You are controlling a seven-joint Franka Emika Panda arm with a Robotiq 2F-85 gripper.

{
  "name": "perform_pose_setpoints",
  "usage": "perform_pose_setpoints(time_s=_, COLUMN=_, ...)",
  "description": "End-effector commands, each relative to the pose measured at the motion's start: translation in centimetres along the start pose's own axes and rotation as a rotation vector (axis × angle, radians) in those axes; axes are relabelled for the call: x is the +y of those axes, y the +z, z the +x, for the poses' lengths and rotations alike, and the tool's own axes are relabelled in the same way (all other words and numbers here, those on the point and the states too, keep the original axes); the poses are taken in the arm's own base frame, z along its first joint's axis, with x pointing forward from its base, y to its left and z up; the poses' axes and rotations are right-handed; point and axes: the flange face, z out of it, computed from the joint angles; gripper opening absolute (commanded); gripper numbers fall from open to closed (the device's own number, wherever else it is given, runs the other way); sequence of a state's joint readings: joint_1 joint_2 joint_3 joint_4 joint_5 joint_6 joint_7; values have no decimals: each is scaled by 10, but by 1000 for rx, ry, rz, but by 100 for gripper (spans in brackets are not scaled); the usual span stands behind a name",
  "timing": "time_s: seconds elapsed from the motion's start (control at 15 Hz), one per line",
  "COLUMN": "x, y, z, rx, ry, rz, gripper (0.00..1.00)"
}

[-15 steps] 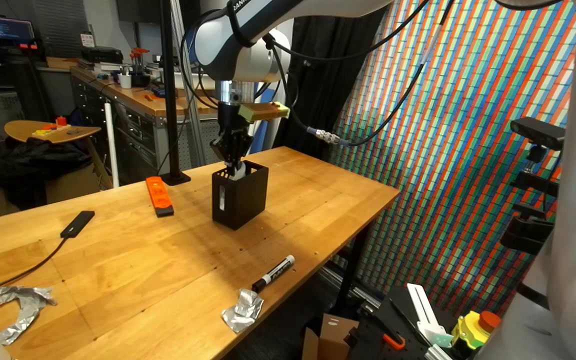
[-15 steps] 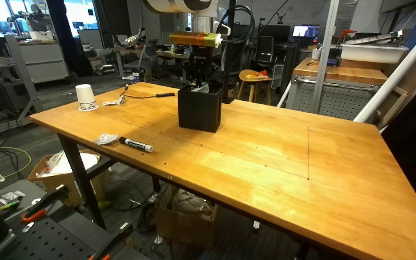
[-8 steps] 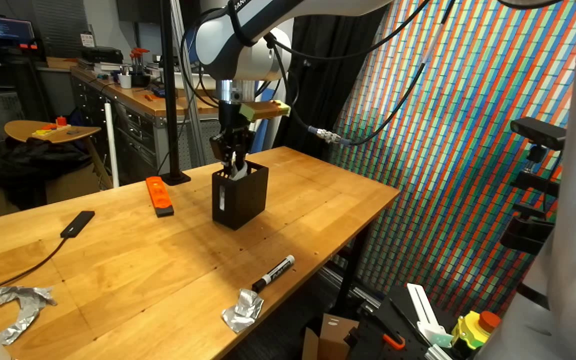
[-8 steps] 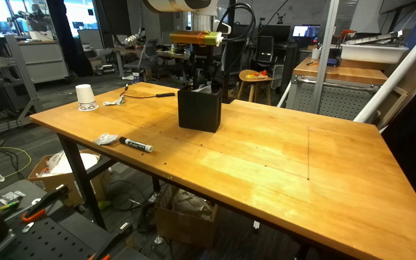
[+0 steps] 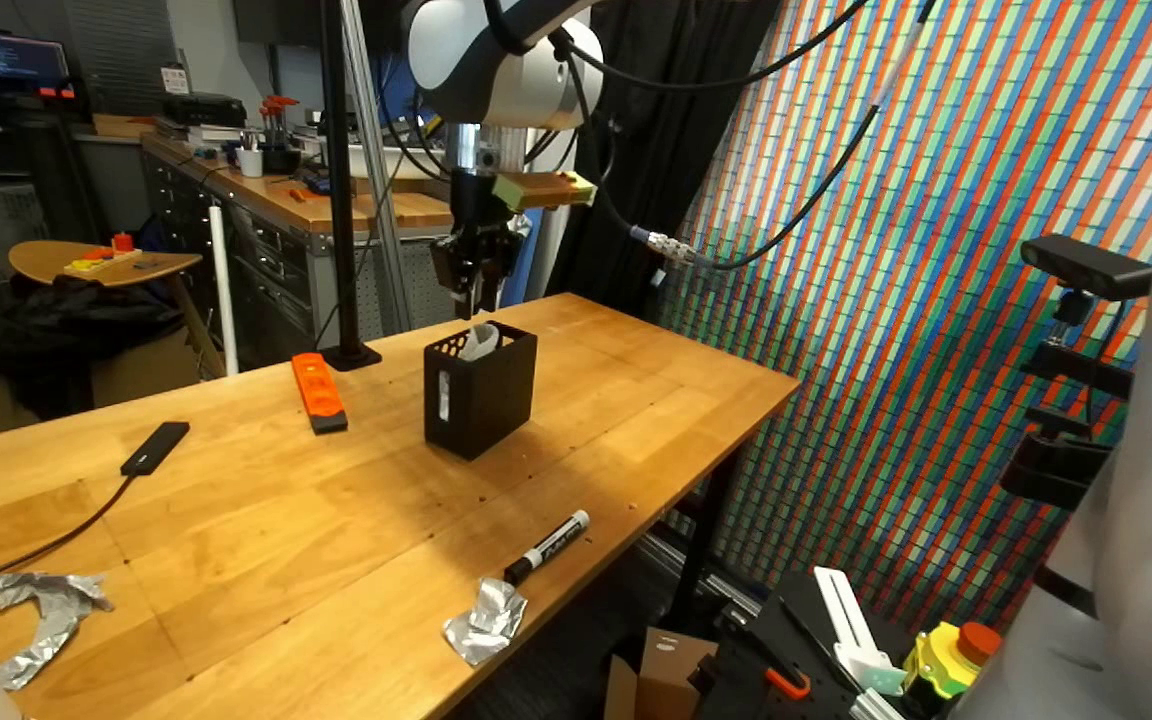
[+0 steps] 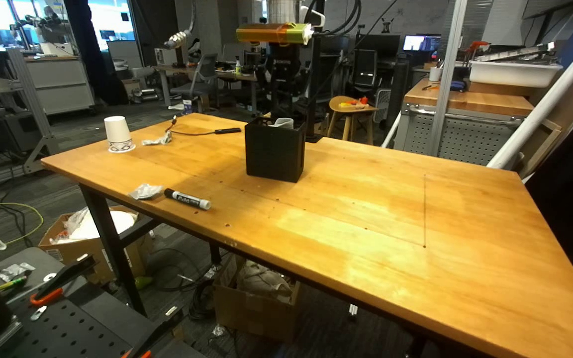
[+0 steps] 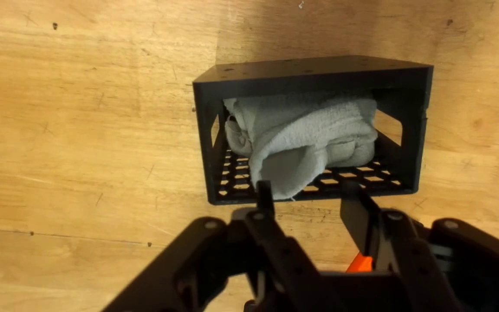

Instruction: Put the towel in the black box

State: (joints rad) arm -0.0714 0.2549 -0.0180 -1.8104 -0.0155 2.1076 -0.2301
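While the pincer (image 7: pixel 308 190) hangs with its jaws parted, the towel (image 7: pixel 310 130) lies bunched just below it, inside the black box (image 5: pixel 486 405). Under the box spreads the wooden table (image 5: pixel 286 500); on it, an orange bar (image 5: pixel 316 388) lies to one side of the pincer, a marker (image 5: pixel 548 546) farther off, and a white cup (image 6: pixel 117 132) well apart.

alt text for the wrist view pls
A rumpled off-white cloth towel lies inside a perforated, open-topped black rectangular box, seen from above on a pale wooden table. A black two-fingered gripper shows at the bottom edge, open and holding nothing; part of an orange object shows past it.
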Motion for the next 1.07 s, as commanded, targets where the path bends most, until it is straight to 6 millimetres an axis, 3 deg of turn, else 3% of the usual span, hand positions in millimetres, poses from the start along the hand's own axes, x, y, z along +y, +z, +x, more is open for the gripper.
perform_pose_setpoints(time_s=0.0, x=0, y=-17, z=-4, rx=17, ry=8, rz=-9, gripper=16)
perform_pose_setpoints(time_s=0.13, x=0, y=-15, z=-2, rx=22, ry=4, rz=-14, gripper=1)
perform_pose_setpoints(time_s=0.67, x=7, y=15, z=4, rx=-8, ry=-12, rz=-42, gripper=0)
perform_pose_setpoints(time_s=1.0, x=0, y=42, z=7, rx=-29, ry=-23, rz=-35, gripper=0)
